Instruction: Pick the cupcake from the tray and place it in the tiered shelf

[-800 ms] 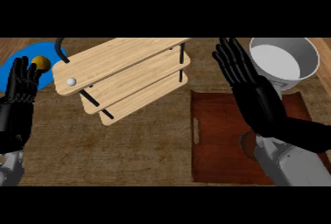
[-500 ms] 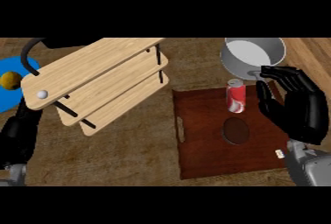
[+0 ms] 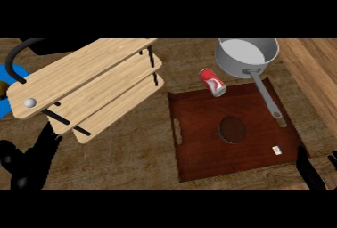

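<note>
The cupcake point(image 3: 232, 130) shows as a dark brown oval from above, near the middle of the dark wooden tray point(image 3: 204, 153). The light wooden tiered shelf point(image 3: 89, 78) stands at the upper left, apart from the tray, with a small white ball point(image 3: 30, 102) on its top board. My left hand point(image 3: 26, 167) is at the lower left, below the shelf, fingers straight and holding nothing. Only the straight fingertips of my right hand point(image 3: 308, 171) show, at the lower right just off the tray's corner, well away from the cupcake.
A red can point(image 3: 213, 82) lies at the tray's far edge. A grey pot point(image 3: 247, 52) stands behind it, its long handle point(image 3: 266, 95) reaching over the tray's right side. A small white piece point(image 3: 277, 150) lies on the tray. A blue plate point(image 3: 14, 75) sits far left.
My right hand has drawn back from above the tray to the lower right corner, uncovering the cupcake. The left hand has sunk to the lower left. The view now shows more of the tray.
</note>
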### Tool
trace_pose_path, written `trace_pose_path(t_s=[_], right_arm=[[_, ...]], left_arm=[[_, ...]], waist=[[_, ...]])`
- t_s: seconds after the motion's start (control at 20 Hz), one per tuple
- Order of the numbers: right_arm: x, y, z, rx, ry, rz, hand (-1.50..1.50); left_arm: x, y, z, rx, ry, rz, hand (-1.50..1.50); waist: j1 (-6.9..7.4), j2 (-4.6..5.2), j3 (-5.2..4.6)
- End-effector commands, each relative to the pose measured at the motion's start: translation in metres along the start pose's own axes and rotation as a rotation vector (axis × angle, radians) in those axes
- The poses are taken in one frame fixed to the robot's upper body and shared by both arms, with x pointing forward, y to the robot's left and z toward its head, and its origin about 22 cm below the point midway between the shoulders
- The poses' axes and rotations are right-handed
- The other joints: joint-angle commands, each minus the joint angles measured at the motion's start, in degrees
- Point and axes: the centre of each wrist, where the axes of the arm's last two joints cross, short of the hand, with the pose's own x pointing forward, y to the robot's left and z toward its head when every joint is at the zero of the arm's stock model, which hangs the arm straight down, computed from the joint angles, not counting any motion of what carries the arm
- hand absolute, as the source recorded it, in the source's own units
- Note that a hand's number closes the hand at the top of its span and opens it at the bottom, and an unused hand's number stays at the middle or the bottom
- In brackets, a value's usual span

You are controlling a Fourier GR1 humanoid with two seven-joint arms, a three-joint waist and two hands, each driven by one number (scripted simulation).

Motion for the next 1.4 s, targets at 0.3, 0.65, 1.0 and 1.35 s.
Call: trace_pose_path(t_s=[0.3, 0.65, 1.0, 1.35], right_arm=[[0.024, -0.063, 0.134, -0.009, -0.008, 0.054, -1.5], [0.071, -0.08, 0.159, -0.015, 0.132, 0.148, -1.5], [0.085, -0.075, 0.152, -0.113, 0.235, 0.178, -1.5], [0.079, -0.072, 0.138, -0.105, 0.368, 0.26, -1.5]], left_arm=[[0.01, -0.023, -0.024, -0.133, 0.045, -0.011, 0.0], [0.021, -0.037, -0.03, -0.195, 0.037, -0.05, 0.0], [0.035, -0.047, -0.036, -0.239, 0.019, -0.066, 0.0], [0.029, -0.062, -0.036, -0.237, 0.024, -0.064, 0.0]], waist=[[7.92, 0.33, -0.1], [11.46, 1.14, -0.17], [13.76, 2.04, -0.23], [14.94, 2.5, -0.2]])
